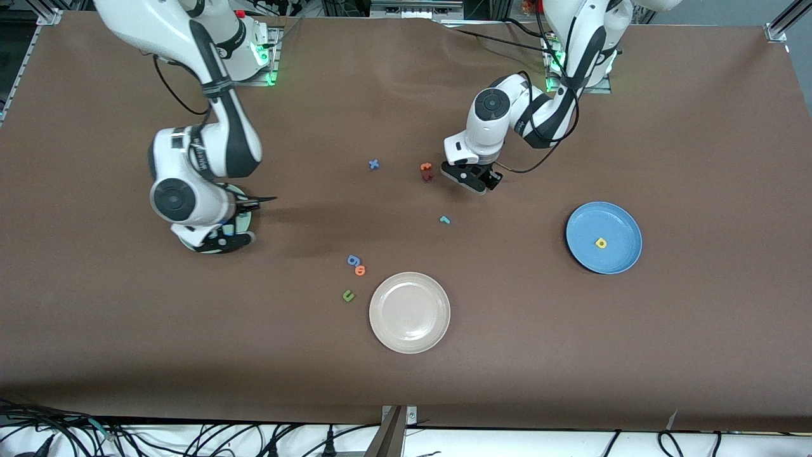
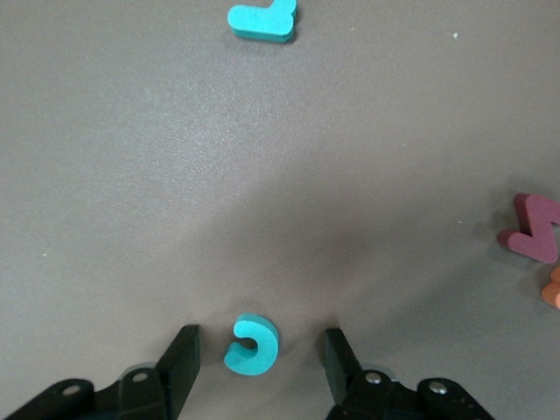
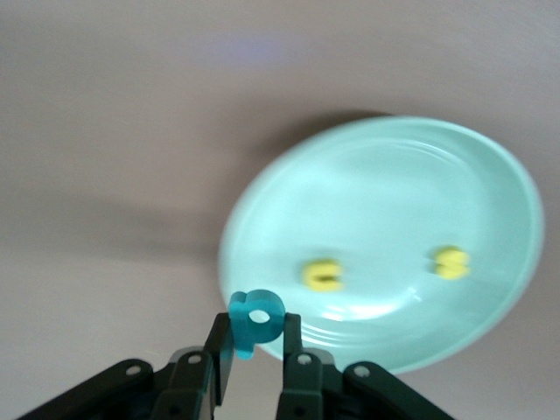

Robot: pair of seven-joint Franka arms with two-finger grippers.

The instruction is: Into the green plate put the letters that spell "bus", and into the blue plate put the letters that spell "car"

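Beige-white plate [image 1: 410, 312]: lies on the brown desk [image 1: 634, 355], nearest the front camera, with nothing on it.
Green u [image 1: 347, 295]: on the desk just beside the beige-white plate, toward the right arm's end.
Blue g [image 1: 353, 259] and orange letter [image 1: 360, 270]: touching or nearly so, a little farther from the camera than the green u.
Blue plate [image 1: 625, 223]: toward the left arm's end of the desk; a yellow a [image 1: 600, 242] lies in it.
Teal r [image 1: 445, 219]: alone on the desk between the beige-white plate and the left claw; also in the left wrist view [image 2: 262, 19].
Left claw [image 1: 472, 181]: low over the desk, fingers apart on either side of the teal c [image 2: 251, 345], not touching it.
Dark red letter [image 2: 532, 227] and orange t [image 1: 425, 167]: just beside the left claw, toward the right arm's end.
Blue x [image 1: 373, 164]: on the desk, farther toward the right arm's end.
Right claw [image 3: 255, 346]: over the rim of the green plate [image 3: 490, 157], clamped on the teal b [image 3: 254, 322].
Green plate contents: a yellow u [image 3: 323, 275] and a yellow s [image 3: 451, 262], lying apart.
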